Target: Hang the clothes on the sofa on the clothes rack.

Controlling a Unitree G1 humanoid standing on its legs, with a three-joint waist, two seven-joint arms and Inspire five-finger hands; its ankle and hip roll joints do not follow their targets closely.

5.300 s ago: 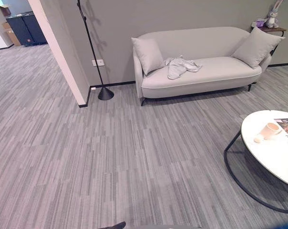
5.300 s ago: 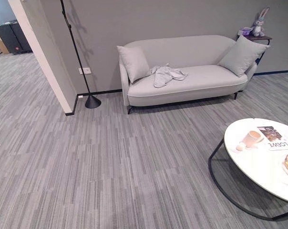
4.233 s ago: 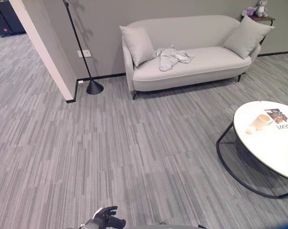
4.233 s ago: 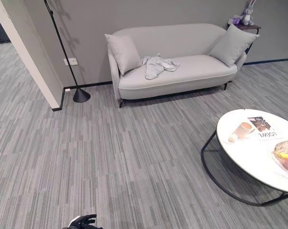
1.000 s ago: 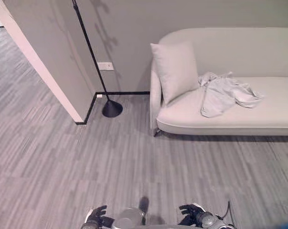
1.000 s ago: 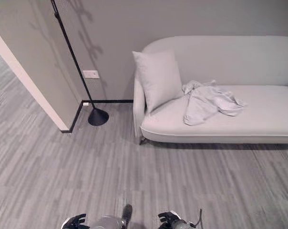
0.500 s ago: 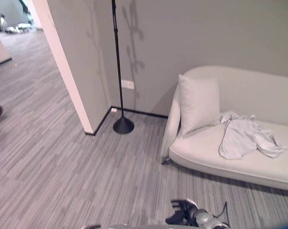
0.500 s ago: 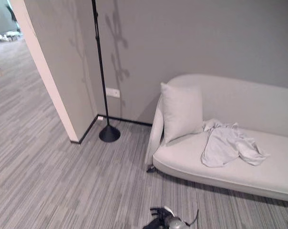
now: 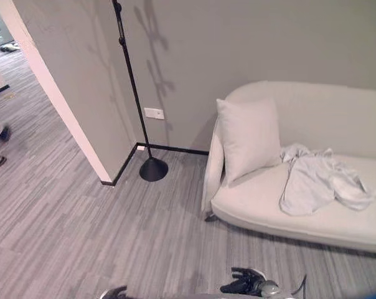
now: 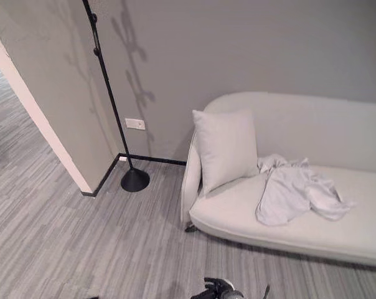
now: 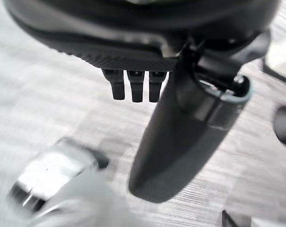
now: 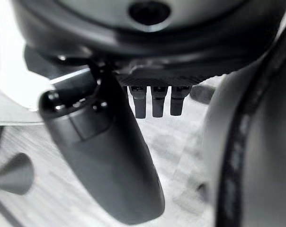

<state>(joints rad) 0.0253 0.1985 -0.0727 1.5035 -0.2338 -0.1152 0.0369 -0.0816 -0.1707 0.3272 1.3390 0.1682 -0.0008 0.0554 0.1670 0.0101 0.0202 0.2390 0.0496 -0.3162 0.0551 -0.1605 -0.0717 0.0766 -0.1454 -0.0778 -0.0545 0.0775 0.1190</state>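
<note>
The clothes (image 9: 319,184), a crumpled pale grey garment, lie on the seat of the sofa (image 9: 281,208), toward its left end, with one edge just beside the light cushion (image 9: 249,137) that leans upright against the sofa's left arm and backrest. The sofa stands against the grey wall (image 9: 250,43) at the far right of the scene. To its left, well apart from the clothes, the clothes rack (image 9: 136,99) rises as a thin black pole from a round black base on the floor, close to the wall and near a white wall socket (image 9: 154,113). Further left a wall corner (image 9: 63,106) juts out toward the near side. The grey striped carpet (image 9: 82,237) covers the floor. The right robot hand (image 9: 244,283) shows low at the near edge, over the carpet, well short of the sofa; in its wrist view its fingers (image 12: 152,101) hang relaxed and spread from the thumb, holding nothing. The left robot hand (image 11: 181,123) likewise has its fingers (image 11: 136,87) loosely extended with nothing between them and the thumb.
</note>
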